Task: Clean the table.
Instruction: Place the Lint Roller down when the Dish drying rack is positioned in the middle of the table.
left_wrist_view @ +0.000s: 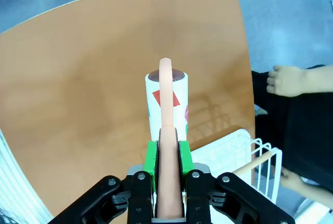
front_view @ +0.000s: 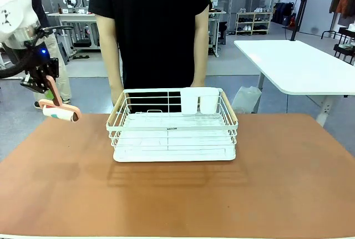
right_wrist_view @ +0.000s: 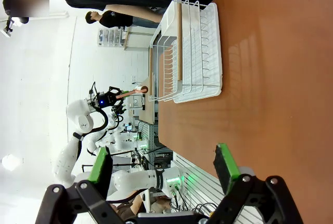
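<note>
The table (front_view: 277,167) has a reddish-brown top and spreads across the front view. My left gripper (front_view: 45,81) hangs above the table's far left corner, shut on the pink handle of a lint roller (front_view: 61,115). The roller's white head points down and sits a little above the tabletop. In the left wrist view the green pads of my left gripper (left_wrist_view: 167,156) clamp the pink handle, and the lint roller (left_wrist_view: 167,99) stands out over the table (left_wrist_view: 78,78). My right gripper (right_wrist_view: 164,164) is open with nothing between its fingers, off the edge of the table (right_wrist_view: 270,78).
A white wire rack (front_view: 173,131) with two white cups at its back stands mid-table, also seen as the rack (right_wrist_view: 192,52) and rack (left_wrist_view: 244,151). A person in a black shirt (front_view: 148,28) stands just behind it, hand (left_wrist_view: 286,81) hanging. A white-topped table (front_view: 299,64) is behind right.
</note>
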You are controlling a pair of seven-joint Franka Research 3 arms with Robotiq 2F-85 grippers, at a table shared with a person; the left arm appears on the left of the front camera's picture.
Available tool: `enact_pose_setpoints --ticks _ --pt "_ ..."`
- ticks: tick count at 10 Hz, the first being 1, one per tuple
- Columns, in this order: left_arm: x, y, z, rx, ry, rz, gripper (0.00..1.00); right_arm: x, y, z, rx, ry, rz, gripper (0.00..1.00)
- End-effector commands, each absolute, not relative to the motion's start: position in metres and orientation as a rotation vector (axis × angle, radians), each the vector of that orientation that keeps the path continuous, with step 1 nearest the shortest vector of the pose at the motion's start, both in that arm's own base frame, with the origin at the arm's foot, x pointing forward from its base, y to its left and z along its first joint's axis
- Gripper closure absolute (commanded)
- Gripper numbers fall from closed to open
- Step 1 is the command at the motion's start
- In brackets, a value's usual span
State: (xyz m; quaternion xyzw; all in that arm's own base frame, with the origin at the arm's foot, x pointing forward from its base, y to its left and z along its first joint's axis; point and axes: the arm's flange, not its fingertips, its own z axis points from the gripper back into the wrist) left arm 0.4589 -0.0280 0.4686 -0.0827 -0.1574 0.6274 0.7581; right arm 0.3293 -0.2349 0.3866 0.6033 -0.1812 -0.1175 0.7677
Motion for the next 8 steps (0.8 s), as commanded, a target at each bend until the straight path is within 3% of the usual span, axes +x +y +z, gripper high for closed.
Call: enact_pose_setpoints --ticks 1,8 --pt "0.469 -0.022 0.440 -0.175 -0.363 1.373 0.79 0.328 -0.235 0.389 1.314 -0.400 -0.245 0.00" --pt "0.477 -0.023 0.363 -0.358 -0.468 1.407 0.79 0.328 -0.235 0.389 1.314 -0.400 -0.245 0.00"
